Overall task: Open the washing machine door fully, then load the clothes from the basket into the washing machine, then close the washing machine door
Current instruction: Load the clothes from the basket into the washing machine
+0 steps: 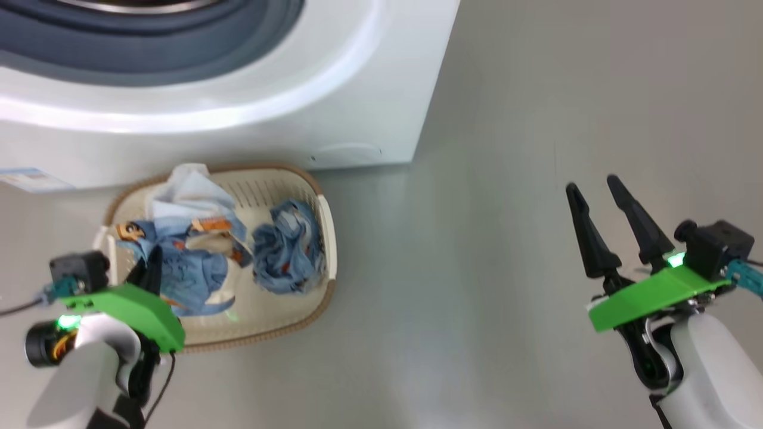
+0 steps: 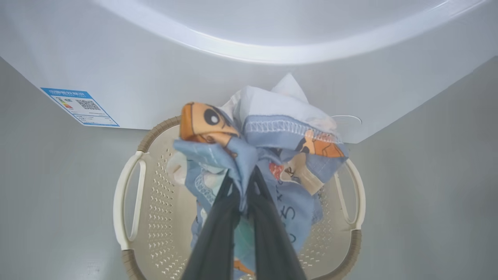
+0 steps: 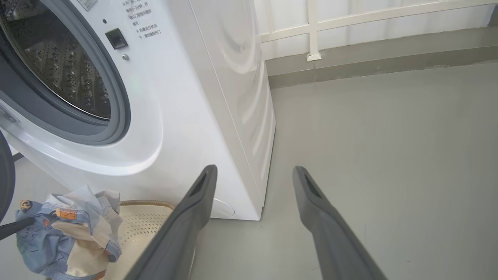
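Left wrist view: a bunch of light blue, orange-printed clothes [image 2: 272, 128] is pinched between the left gripper [image 2: 243, 182] fingers, which are pressed together on the fabric. The bunch is held over the basket [image 2: 128, 202], which is set on the floor [image 1: 477, 238] just in front of the washing machine [image 1: 238, 119]. A second crumpled blue garment [image 1: 289, 247] is seen lying in the basket. The right gripper [image 1: 591, 185] is held well apart over bare floor, jaws spread, nothing between them.

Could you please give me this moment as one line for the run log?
phase: loading | left gripper: shut on blue garment over basket | right gripper: open, empty | washing machine: drum exposed
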{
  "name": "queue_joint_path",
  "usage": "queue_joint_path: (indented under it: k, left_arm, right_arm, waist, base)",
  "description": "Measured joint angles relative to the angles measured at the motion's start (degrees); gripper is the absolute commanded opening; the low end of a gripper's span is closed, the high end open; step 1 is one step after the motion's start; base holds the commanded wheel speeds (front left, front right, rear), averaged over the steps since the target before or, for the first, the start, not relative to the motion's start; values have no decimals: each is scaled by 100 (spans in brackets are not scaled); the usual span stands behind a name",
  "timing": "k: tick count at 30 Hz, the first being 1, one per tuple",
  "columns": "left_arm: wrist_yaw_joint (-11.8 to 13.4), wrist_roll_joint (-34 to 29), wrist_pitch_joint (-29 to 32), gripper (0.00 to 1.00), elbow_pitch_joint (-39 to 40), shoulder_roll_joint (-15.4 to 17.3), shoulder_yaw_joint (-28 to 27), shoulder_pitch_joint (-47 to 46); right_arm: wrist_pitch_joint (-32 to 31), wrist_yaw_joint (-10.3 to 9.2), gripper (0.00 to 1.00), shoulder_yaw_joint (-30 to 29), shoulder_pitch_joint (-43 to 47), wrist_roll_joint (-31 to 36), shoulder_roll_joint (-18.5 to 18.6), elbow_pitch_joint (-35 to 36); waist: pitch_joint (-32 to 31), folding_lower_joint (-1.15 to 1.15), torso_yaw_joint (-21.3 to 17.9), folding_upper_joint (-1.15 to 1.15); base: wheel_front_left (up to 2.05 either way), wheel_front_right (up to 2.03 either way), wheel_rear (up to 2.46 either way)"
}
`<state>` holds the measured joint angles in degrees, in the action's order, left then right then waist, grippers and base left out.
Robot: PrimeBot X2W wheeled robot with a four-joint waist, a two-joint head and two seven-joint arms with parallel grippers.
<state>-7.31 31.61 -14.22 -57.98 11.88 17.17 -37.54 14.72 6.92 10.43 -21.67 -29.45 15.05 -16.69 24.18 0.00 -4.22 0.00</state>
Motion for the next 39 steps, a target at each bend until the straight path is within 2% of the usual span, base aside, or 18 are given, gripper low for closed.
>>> queue_joint_path:
  k: [8,20,31,39]
  left_arm:
    - [49,-387,0,0,1053,-41,-620,780]
    - [93,-1073,0,0,2842,-300,-1562,2226]
    - [79,-1504,-4,0,4186,-622,-2014,3260]
    - [47,-1621,-25,0,4821,-773,-2163,3785]
  right_arm:
    - [0,0,100,-162,388,-15,74,-41]
    - [0,0,100,-328,912,-90,79,-29]
    - [0,0,100,-541,1393,-91,74,57]
    - [0,0,100,-597,1471,-91,67,103]
  waist:
    - [-615,0,98,0]
    - [-1340,0,142,0]
    - [-1708,0,155,0]
    - [-1711,0,153,0]
  base:
    - [0,0,0]
    - [0,0,0]
    - [0,0,0]
    - [0,0,0]
